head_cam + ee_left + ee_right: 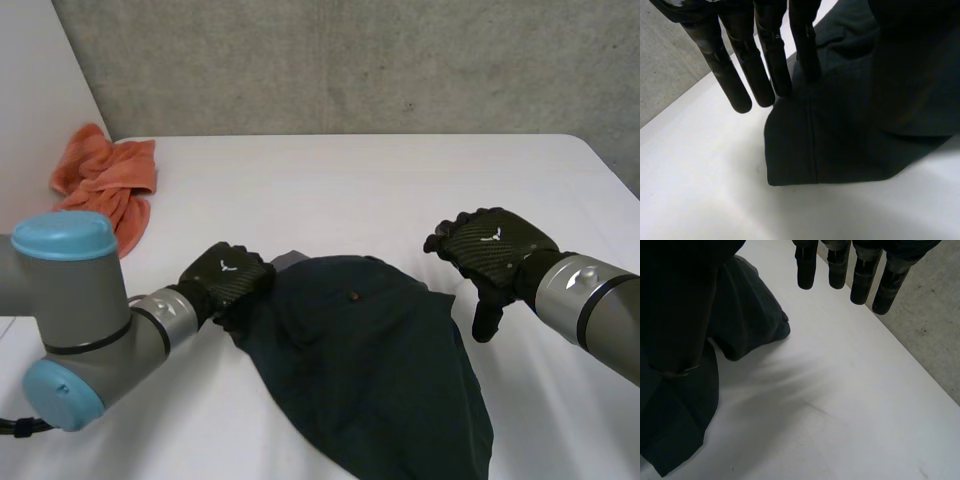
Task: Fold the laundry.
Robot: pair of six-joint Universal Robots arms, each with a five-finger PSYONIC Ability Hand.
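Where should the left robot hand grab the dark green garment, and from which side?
Probably the seamed corner of the dark green garment, flat at the left robot hand's fingertips. Come from the white table's bare side, left of it: that edge lies free.

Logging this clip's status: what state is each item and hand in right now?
Dark garment: unfolded, rumpled on the table.
Orange towel: crumpled, at the table's far corner.
Left hand: open, fingers straight at the garment's edge.
Right hand: open, beside the garment, holding nothing.
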